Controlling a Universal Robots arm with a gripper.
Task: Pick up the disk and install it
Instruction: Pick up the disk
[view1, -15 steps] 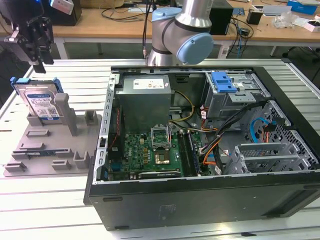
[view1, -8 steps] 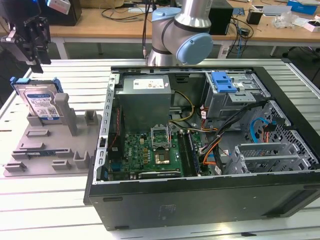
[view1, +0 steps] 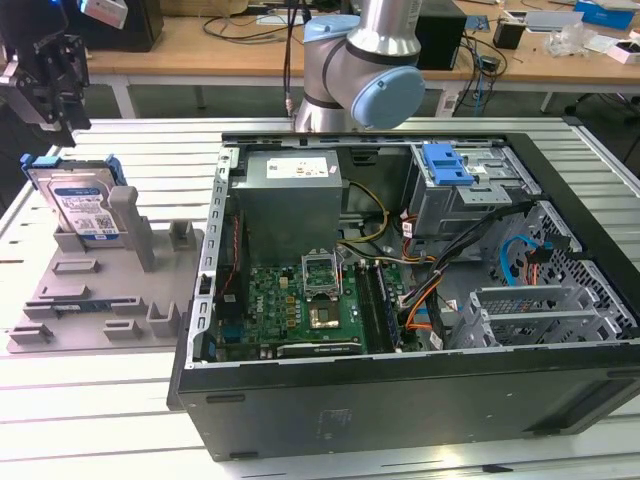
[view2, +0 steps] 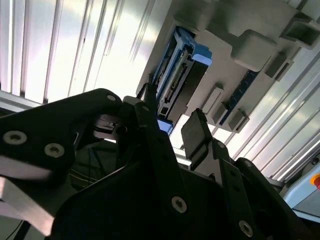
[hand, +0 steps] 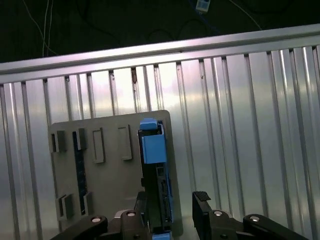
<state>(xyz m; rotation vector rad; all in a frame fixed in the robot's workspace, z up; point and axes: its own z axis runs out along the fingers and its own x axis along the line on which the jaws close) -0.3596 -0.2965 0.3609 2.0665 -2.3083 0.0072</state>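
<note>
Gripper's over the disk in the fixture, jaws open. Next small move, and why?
Probably a small sideways shift, to the left in the exterior view. The gripper hangs above the disk, which stands on edge in the grey fixture. In the first wrist view the open jaws sit roughly either side of its top edge, clear of it, but they likely need lining up before going down.

Both wrist views (close above) share the disk (hand: 155, 150) (view2: 176, 82).

Disk (view1: 85, 208) upright on edge, blue-railed, slotted in grey fixture (view1: 92, 292).
</note>
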